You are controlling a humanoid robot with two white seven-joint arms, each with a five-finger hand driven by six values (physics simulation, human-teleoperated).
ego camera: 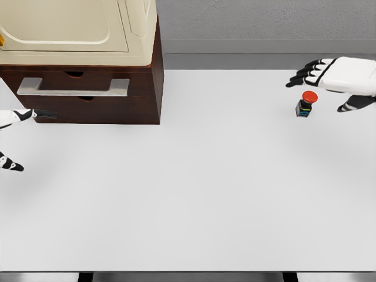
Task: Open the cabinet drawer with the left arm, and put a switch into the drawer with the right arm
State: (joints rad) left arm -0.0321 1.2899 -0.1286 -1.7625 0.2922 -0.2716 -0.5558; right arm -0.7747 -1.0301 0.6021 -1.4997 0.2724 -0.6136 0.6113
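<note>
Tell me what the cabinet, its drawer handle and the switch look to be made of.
Cabinet: dark reddish-brown, probably stained wood or veneer, matte with faint sheen.
Drawer handle: pale grey bar, likely brushed metal, though painted plastic would look similar in a render.
Switch: glossy red mushroom cap on a small black body, most likely moulded plastic.

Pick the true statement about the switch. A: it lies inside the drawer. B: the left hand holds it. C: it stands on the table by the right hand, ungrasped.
C: the switch stands on the table, with the open right hand beside it.
</note>
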